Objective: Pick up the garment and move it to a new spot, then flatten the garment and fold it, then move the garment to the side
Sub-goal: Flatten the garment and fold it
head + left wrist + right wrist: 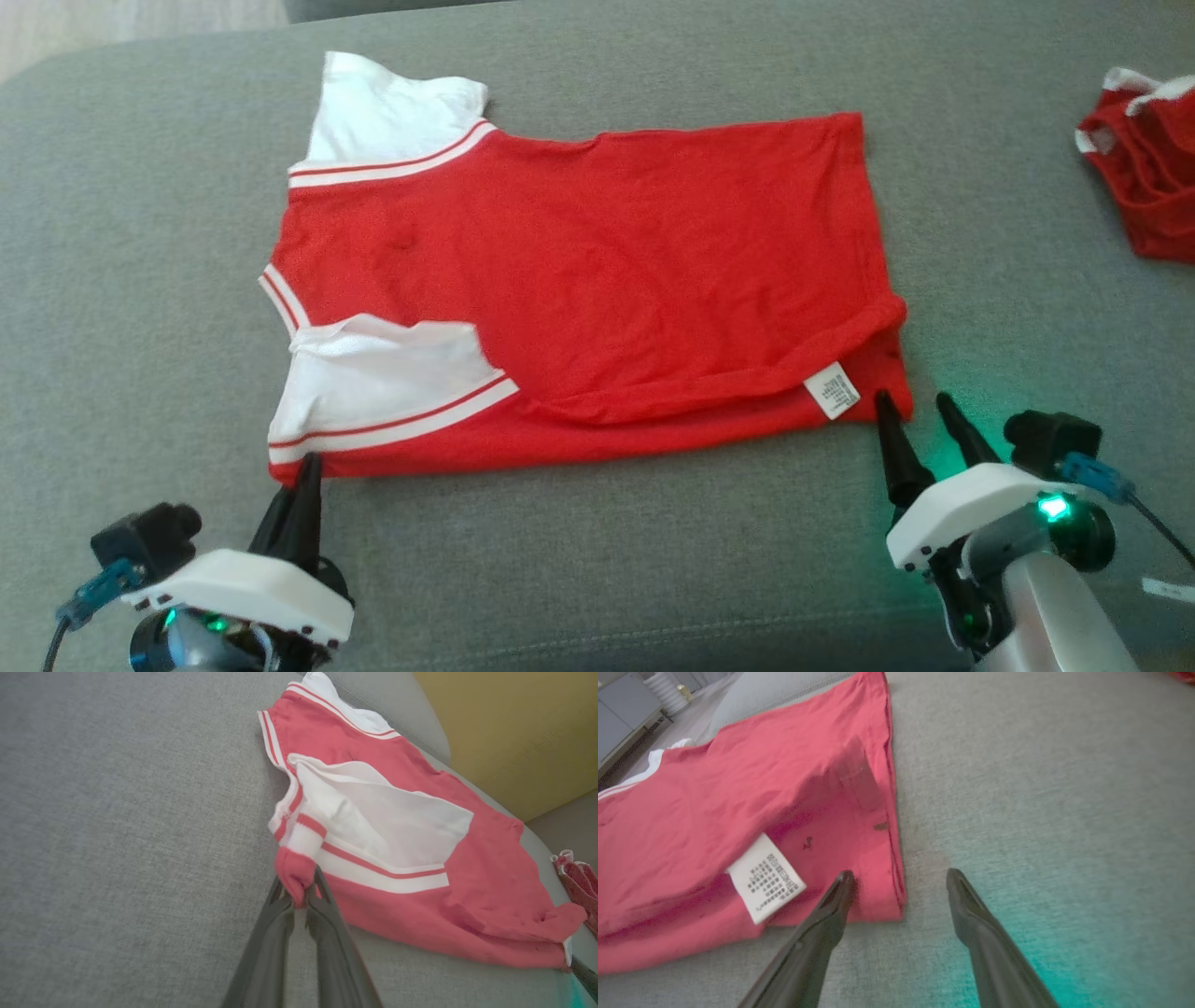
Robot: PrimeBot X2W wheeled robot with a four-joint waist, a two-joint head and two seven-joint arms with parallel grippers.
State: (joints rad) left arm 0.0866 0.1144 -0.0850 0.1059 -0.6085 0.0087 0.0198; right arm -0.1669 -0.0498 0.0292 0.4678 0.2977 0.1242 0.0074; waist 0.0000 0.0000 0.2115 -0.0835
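Observation:
The garment [597, 261] is a red T-shirt with white, red-striped sleeves, lying spread out on the grey cushion [140, 233] with its near side folded over. My left gripper [303, 467] is at the near left corner, below the white sleeve. In the left wrist view the left gripper [301, 891] is shut, with a bunch of the garment's [467, 886] red fabric pinched between its tips. My right gripper [913, 401] stands open at the near right hem corner. In the right wrist view the right gripper [900, 875] straddles the garment's [738, 788] side edge, one finger over the cloth and one over the cushion.
A white care label [831, 390] sticks out of the fold near the right gripper. Another crumpled red and white piece of clothing [1144, 177] lies at the far right of the cushion. Bare grey cushion surrounds the garment on all sides.

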